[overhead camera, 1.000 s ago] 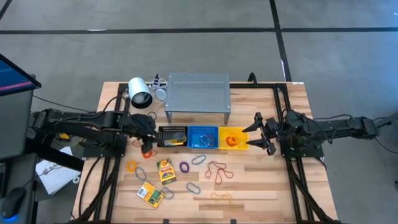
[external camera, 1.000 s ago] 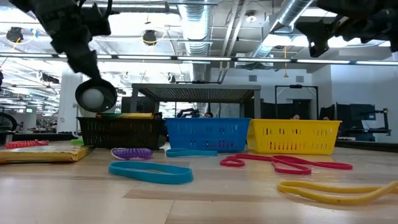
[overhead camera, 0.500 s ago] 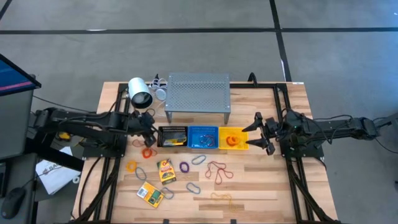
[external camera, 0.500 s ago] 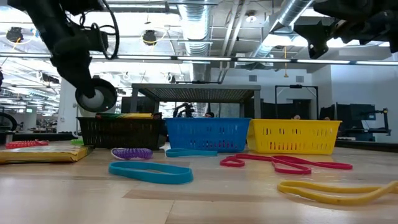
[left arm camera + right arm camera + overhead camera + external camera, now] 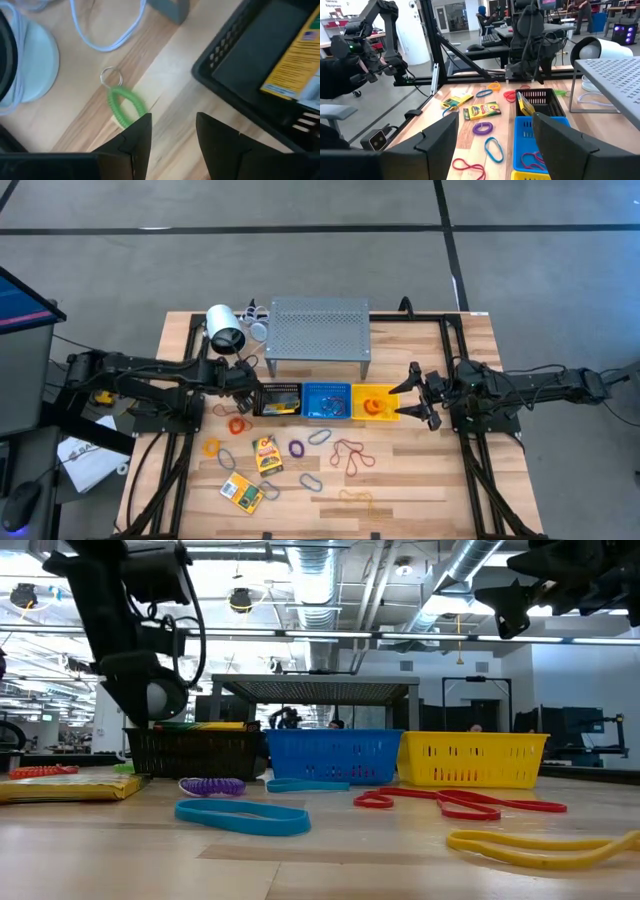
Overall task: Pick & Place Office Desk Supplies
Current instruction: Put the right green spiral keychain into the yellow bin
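My left gripper [image 5: 172, 135] [image 5: 249, 383] is open and points steeply down over bare wood just left of the black basket [image 5: 250, 75] [image 5: 278, 399], which holds a yellow pack [image 5: 300, 55]. A green coil with a key ring [image 5: 125, 106] lies on the wood beside its fingers, untouched. My right gripper [image 5: 495, 145] [image 5: 413, 396] hangs open and level beside the yellow basket [image 5: 375, 402]. Loose supplies lie flat on the near table: crayon packs [image 5: 266, 453], orange loops [image 5: 238, 425], a purple loop [image 5: 297, 447], red-brown bands [image 5: 350, 453] and grey-blue bands [image 5: 311, 480].
A blue basket [image 5: 327, 401] stands between the black and yellow ones. Behind them is the grey perforated shelf [image 5: 318, 328], with the white lamp [image 5: 224, 328] and its pale cable [image 5: 107, 30] at the far left. A yellow band [image 5: 355, 497] lies near the front edge.
My left gripper has sunk and tipped from a shallow slant to pointing steeply down, shifting toward the black basket's left end. My right arm has kept still.
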`<action>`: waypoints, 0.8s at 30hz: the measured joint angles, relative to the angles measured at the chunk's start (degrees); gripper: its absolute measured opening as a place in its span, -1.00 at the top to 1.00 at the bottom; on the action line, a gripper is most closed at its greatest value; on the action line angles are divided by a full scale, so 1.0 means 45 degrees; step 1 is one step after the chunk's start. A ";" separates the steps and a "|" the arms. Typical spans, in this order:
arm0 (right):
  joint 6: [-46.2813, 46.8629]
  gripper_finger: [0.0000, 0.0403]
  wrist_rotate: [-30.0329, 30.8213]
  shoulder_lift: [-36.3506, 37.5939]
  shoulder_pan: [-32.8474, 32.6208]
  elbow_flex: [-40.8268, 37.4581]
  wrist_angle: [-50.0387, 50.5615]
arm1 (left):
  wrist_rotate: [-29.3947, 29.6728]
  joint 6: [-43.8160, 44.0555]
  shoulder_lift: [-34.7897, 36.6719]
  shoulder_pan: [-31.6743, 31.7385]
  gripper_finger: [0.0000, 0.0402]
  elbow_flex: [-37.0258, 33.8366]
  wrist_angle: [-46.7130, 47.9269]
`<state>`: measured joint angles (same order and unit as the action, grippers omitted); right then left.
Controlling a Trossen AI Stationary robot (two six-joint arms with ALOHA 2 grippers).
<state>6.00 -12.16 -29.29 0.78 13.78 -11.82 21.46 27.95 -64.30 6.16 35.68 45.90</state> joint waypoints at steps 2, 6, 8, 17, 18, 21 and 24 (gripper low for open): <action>-0.0036 -0.24 0.0000 -0.0002 0.0000 0.0000 0.0028 | -0.0002 0.0219 -0.0053 0.0239 0.27 0.0000 0.0159; -0.0036 -0.24 0.0000 -0.0002 0.0000 0.0000 0.0138 | -0.0002 0.0822 -0.0089 0.0775 0.27 0.0000 0.0540; -0.0034 -0.24 0.0000 -0.0002 0.0000 0.0000 0.0156 | -0.0001 0.1228 -0.0089 0.1056 0.27 0.0000 0.0637; 0.0000 -0.24 0.0000 -0.0002 0.0000 0.0000 0.0156 | -0.0148 0.2938 -0.0089 0.2051 0.29 -0.0019 0.0713; 0.0000 -0.24 0.0000 -0.0002 0.0000 0.0000 0.0156 | -0.0192 0.3004 -0.0089 0.2144 0.29 -0.0019 0.0708; 0.0000 -0.24 0.0000 -0.0002 0.0000 0.0000 0.0156 | -0.0198 0.3259 -0.0089 0.2329 0.29 -0.0065 0.0679; 0.0001 -0.24 0.0000 -0.0001 0.0000 0.0000 0.0202 | -0.0336 0.3286 -0.0089 0.2423 0.29 -0.0305 0.0630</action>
<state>6.00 -12.16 -29.29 0.78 13.78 -10.91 19.95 42.74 -64.71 17.06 34.31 48.73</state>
